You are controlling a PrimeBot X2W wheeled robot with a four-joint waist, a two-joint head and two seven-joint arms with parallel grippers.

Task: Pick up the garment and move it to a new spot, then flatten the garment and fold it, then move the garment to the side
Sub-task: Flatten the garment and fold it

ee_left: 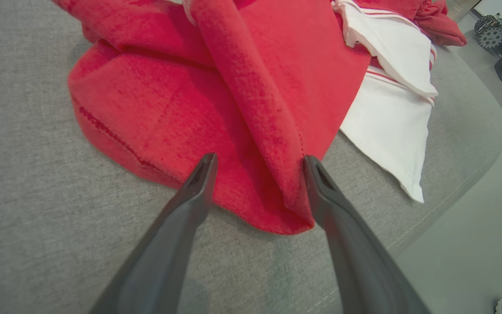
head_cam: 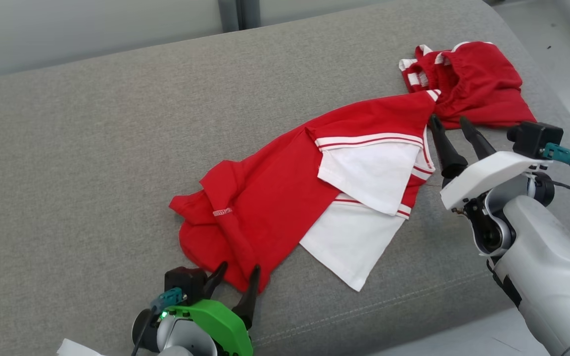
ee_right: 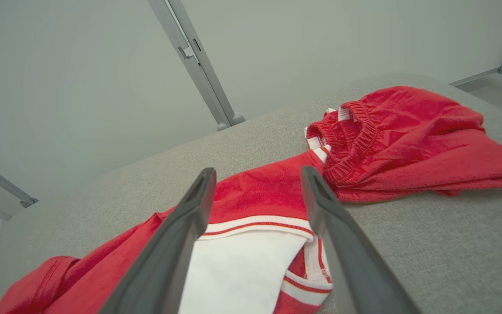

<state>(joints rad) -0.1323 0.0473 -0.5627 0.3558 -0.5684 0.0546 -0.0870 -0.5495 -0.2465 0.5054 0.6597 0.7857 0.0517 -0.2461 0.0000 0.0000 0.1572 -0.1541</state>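
Note:
The garment (head_cam: 275, 188) is a red shirt with white panels and red-white striped trim, lying crumpled and stretched out diagonally across a grey cushion. My left gripper (head_cam: 239, 268) stands open at its near red hem. In the left wrist view the fingers (ee_left: 198, 183) straddle a folded red corner of the garment (ee_left: 233, 87) without pinching it. My right gripper (head_cam: 448, 119) is open at the shirt's far right tip. Seen from the right wrist, that gripper (ee_right: 258, 170) hovers just above the garment (ee_right: 255, 196), holding nothing.
Red shorts (head_cam: 473, 84) with an elastic waistband lie bunched at the far right, touching the shirt's tip (ee_right: 408, 135). The grey cushion (head_cam: 117, 148) has bare room to the left. Its front edge (head_cam: 364, 316) drops to the floor. Wheeled equipment (ee_left: 490, 35) stands beyond.

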